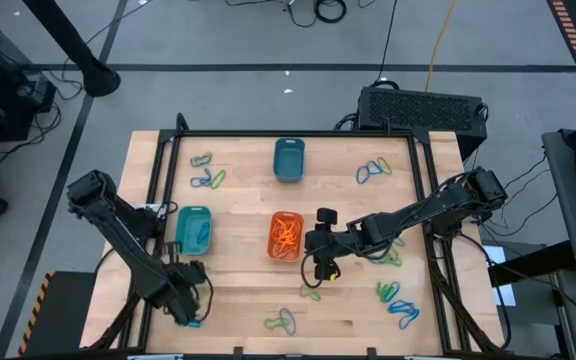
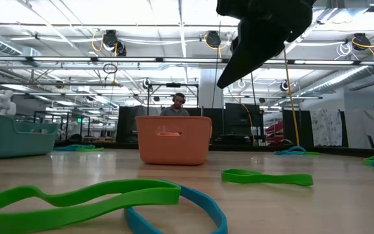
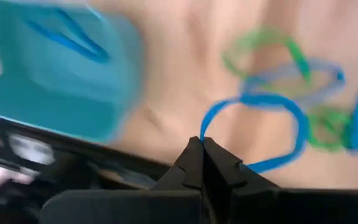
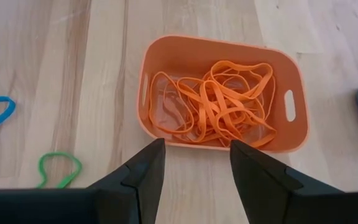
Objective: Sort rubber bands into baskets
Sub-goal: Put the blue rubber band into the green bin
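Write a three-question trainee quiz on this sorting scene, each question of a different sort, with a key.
1. True or false: the right gripper holds an orange band.
2. What colour is the band pinched in the left gripper?
3. The orange basket holds: A) only orange bands; B) green and blue bands; C) nothing.

Key: 1. False, it is open and empty, near the orange basket. 2. Blue. 3. A.
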